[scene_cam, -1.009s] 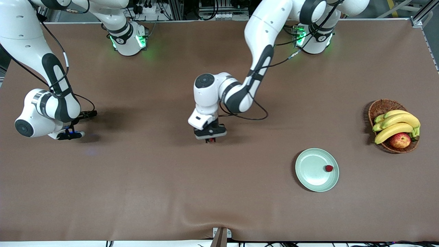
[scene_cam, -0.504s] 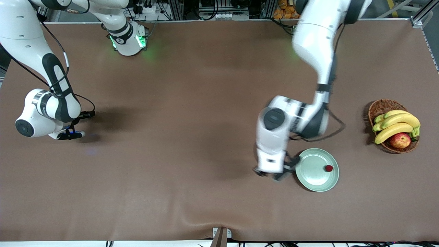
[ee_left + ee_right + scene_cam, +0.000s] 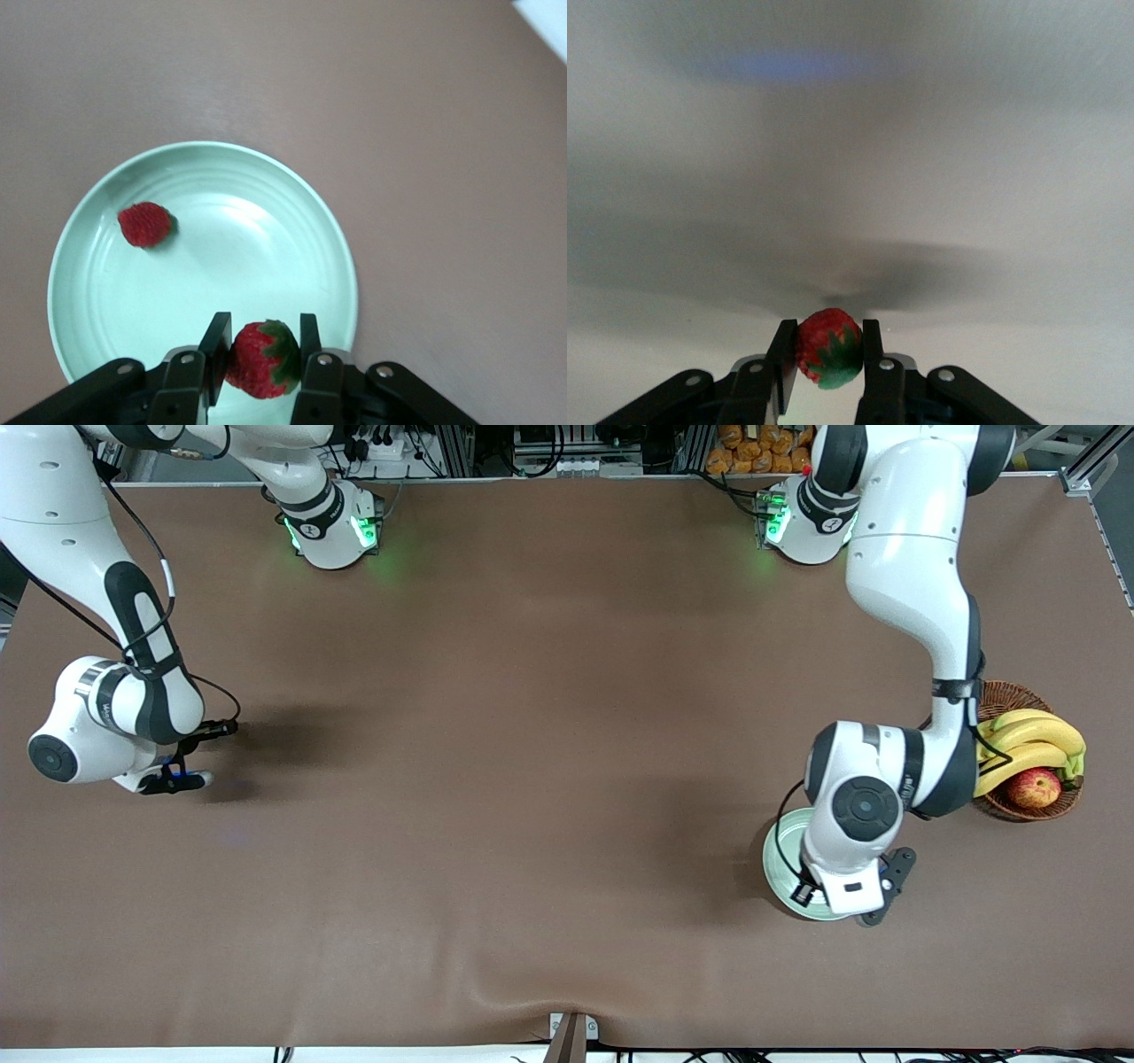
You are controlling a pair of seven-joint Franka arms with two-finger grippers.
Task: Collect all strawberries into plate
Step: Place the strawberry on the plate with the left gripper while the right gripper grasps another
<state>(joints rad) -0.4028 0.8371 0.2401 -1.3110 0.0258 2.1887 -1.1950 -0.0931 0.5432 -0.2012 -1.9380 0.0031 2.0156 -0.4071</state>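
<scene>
**Front view, then both wrist views: two berries gripped, one on the plate**

Front view. You see the left arm reaching from its base to the plate (image 3: 780, 859), which lies near the table's (image 3: 532, 824) edge closest to the camera, toward the left arm's end. The arm's wrist covers most of the plate, and the left gripper (image 3: 842, 899) is partly hidden under it. Just beside the plate, closer to the left arm's end edge, stands a wicker basket (image 3: 992, 695) with bananas (image 3: 1032, 735) and an apple (image 3: 1034, 786). The right gripper (image 3: 177, 779) sits low at the right arm's end of the table; you cannot see what it carries from here.

Left wrist view. You find the left gripper (image 3: 259, 354) over the plate (image 3: 292, 195), its jaws closed on a strawberry (image 3: 259, 359) with the green top showing. A second strawberry (image 3: 145, 224) lies on the plate, apart from the held one, inside the rim.

Right wrist view. You find the right gripper (image 3: 826, 354) closed tight on a third strawberry (image 3: 827, 347), pinched between both fingers close above the tabletop (image 3: 921, 133).
</scene>
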